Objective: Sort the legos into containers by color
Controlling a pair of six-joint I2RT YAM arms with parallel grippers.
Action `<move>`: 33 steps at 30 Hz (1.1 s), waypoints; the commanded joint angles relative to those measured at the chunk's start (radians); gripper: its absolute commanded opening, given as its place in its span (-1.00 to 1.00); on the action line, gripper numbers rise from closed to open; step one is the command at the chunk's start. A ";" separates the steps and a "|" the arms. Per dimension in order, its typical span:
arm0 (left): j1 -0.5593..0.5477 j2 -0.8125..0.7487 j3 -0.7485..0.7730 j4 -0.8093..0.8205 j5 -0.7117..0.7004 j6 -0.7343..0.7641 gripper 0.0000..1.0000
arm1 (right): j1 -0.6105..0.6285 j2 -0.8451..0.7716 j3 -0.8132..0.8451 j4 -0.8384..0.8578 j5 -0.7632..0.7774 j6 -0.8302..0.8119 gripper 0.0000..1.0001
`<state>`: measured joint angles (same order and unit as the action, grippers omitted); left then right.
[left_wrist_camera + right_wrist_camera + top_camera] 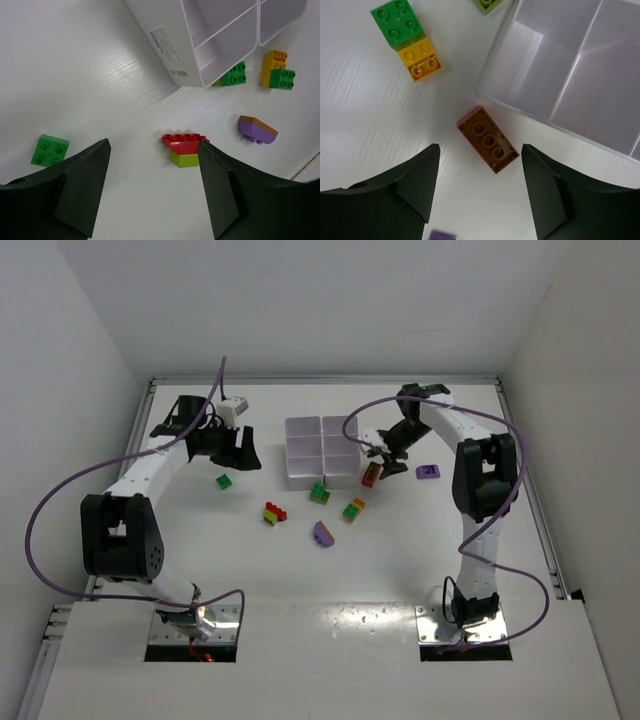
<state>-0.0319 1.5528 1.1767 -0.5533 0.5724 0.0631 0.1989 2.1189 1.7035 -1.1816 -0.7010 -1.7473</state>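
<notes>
A white tabletop boxed in by plain white walls holds everything. At the far left, the left gripper (150, 165) is spread wide with nothing in it, above the table. Just beside it lies a single green square brick (50, 150), then a red-on-lime clump (184, 149).

In the middle is the white plastic six-compartment tray (322, 453). Every compartment that shows looks bare, so sorting has apparently not begun and all the legos are still loose. A printed label on the tray's side wall (170, 55) is too small to read.

Against its near edge sits a green-and-lime clump (320, 493). Nearer lie a purple rounded piece with an orange-brown top (323, 533) and a yellow-and-green clump (407, 40).

The right gripper (479, 165), fingers wide apart and empty, hangs over an orange-brown oblong brick (487, 140) just beside the tray's corner. A small purple brick (428, 471) lies furthest right.
</notes>
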 commanded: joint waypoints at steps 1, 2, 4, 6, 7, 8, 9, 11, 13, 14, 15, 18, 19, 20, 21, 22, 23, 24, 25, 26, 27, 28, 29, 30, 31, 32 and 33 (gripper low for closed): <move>0.018 0.021 0.057 0.007 0.014 -0.013 0.53 | 0.000 0.016 0.061 -0.081 0.003 -0.116 0.34; 0.018 0.021 0.057 0.007 0.014 -0.013 0.53 | 0.000 0.016 0.061 -0.081 0.003 -0.116 0.34; 0.018 0.042 0.066 0.007 0.024 -0.022 0.53 | 0.000 0.036 0.061 -0.069 0.003 -0.127 0.34; 0.018 0.055 0.076 0.007 0.024 -0.022 0.53 | 0.000 0.050 0.082 -0.069 0.014 -0.138 0.34; 0.018 0.065 0.077 0.007 0.024 -0.022 0.53 | 0.000 0.050 0.091 -0.069 0.014 -0.138 0.34; 0.018 0.066 0.077 0.007 0.024 -0.022 0.53 | 0.000 0.062 0.091 -0.078 0.023 -0.147 0.34; 0.018 0.075 0.086 0.007 0.024 -0.031 0.53 | 0.000 0.072 0.091 -0.078 0.023 -0.156 0.34; 0.018 0.085 0.086 0.007 0.024 -0.031 0.53 | 0.010 0.072 0.091 -0.078 0.032 -0.165 0.34; 0.018 0.085 0.095 0.007 0.024 -0.031 0.53 | 0.010 0.081 0.082 -0.067 0.032 -0.175 0.34; 0.018 0.085 0.095 0.007 0.024 -0.031 0.53 | 0.010 0.081 0.073 -0.053 0.032 -0.175 0.34; 0.018 0.095 0.095 0.007 0.024 -0.031 0.53 | 0.010 0.081 0.073 -0.044 0.032 -0.175 0.34; 0.018 0.095 0.084 0.007 0.024 -0.031 0.53 | 0.019 0.081 0.062 -0.035 0.032 -0.184 0.34; 0.018 0.095 0.084 0.007 0.024 -0.031 0.53 | 0.019 0.081 0.062 -0.035 0.032 -0.184 0.34; 0.018 0.095 0.084 0.007 0.024 -0.031 0.53 | 0.019 0.090 0.062 -0.026 0.032 -0.184 0.34; 0.018 0.095 0.075 0.007 0.024 -0.040 0.53 | 0.019 0.090 0.062 -0.026 0.032 -0.184 0.34; 0.018 0.095 0.075 0.016 0.024 -0.040 0.53 | 0.019 0.090 0.062 -0.026 0.032 -0.184 0.34; 0.018 0.104 0.075 0.016 0.024 -0.040 0.53 | 0.019 0.101 0.062 -0.026 0.041 -0.184 0.34; 0.018 0.104 0.075 0.016 0.024 -0.040 0.53 | 0.019 0.101 0.062 -0.026 0.041 -0.184 0.34; 0.018 0.104 0.075 0.016 0.024 -0.040 0.53 | 0.019 0.101 0.062 -0.026 0.041 -0.184 0.34; 0.018 0.104 0.075 0.016 0.024 -0.040 0.53 | 0.028 0.110 0.062 -0.026 0.041 -0.184 0.34; 0.018 0.104 0.075 0.016 0.024 -0.040 0.53 | 0.028 0.110 0.062 -0.026 0.052 -0.184 0.34; 0.018 0.104 0.075 0.016 0.024 -0.040 0.53 | 0.028 0.110 0.062 -0.026 0.052 -0.184 0.34; 0.018 0.104 0.075 0.016 0.024 -0.040 0.53 | 0.028 0.110 0.062 -0.026 0.052 -0.184 0.34; 0.018 0.104 0.075 0.016 0.024 -0.040 0.53 | 0.028 0.121 0.062 -0.026 0.061 -0.184 0.34; 0.018 0.113 0.075 0.016 0.024 -0.040 0.53 | 0.028 0.121 0.062 -0.026 0.061 -0.193 0.34; 0.018 0.113 0.075 0.016 0.024 -0.040 0.53 | 0.028 0.121 0.062 -0.017 0.061 -0.193 0.34; 0.018 0.113 0.075 0.016 0.024 -0.040 0.53 | 0.028 0.121 0.062 -0.016 0.061 -0.193 0.34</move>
<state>-0.0242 1.6558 1.2350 -0.5529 0.5739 0.0257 0.2195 2.2326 1.7599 -1.2037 -0.6228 -1.8946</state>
